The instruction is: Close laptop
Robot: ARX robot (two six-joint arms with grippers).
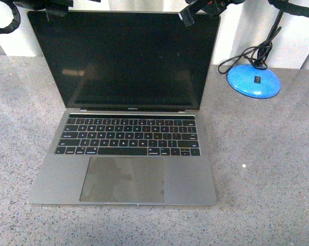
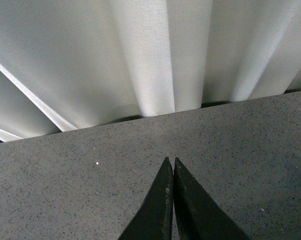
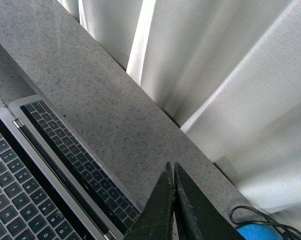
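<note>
Grey speckled counter (image 1: 267, 195) holds the laptop (image 1: 126, 154), lid up, screen facing us, at ctr. Both the left gripper (image 2: 171, 161) and right gripper (image 3: 172, 165) are pinched tip-to-tip w/ nothing held (the right one nr the screen's top right corner). Risk, we judge: a one-corner push may twist the lid or skid the base. No containers seen.

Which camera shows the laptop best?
The front view: the whole laptop is there, open, with screen, keys and trackpad. The right wrist view catches only one corner of its keys and hinge; the left wrist view shows none of it.
</note>
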